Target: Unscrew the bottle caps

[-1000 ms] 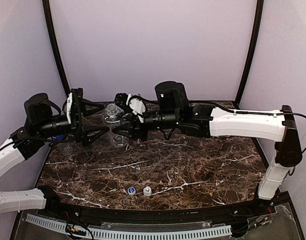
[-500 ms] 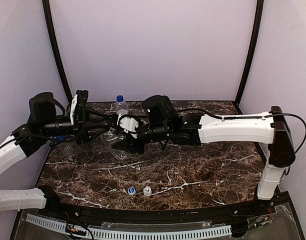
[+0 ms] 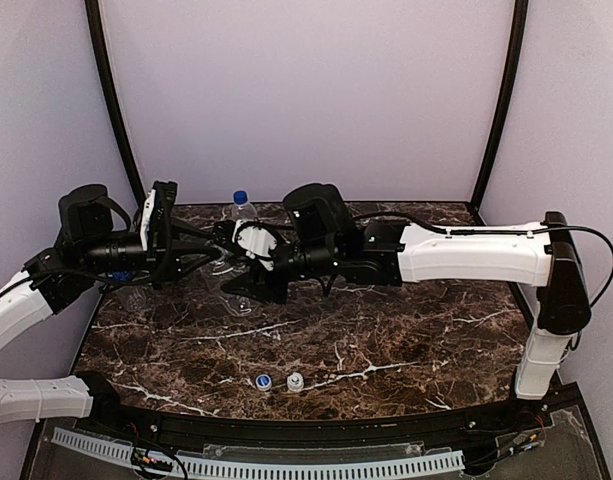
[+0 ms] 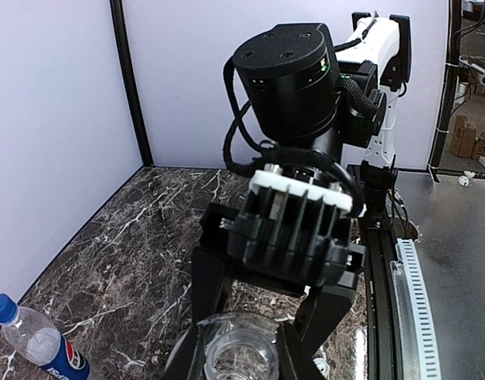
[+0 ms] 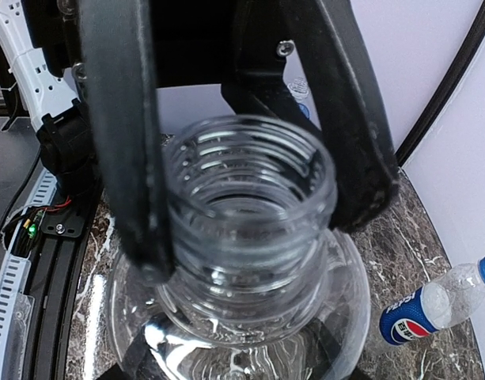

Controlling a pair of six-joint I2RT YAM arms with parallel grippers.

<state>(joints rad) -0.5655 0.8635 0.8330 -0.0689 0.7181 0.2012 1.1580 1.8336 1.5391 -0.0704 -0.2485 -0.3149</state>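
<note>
Left pincer [image 5: 251,245] clenches the uncapped clear bottle [image 5: 242,332] by its neck while my right pincer [image 4: 246,340] grips its body, so I reckon the capped Pepsi bottle [image 4: 40,348] needs fetching next.

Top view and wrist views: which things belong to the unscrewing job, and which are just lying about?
Job: uncapped bottle; Pepsi bottle with its blue cap; blue-and-white cap; white cap.
Lying about: cardboard boxes in the background.
</note>
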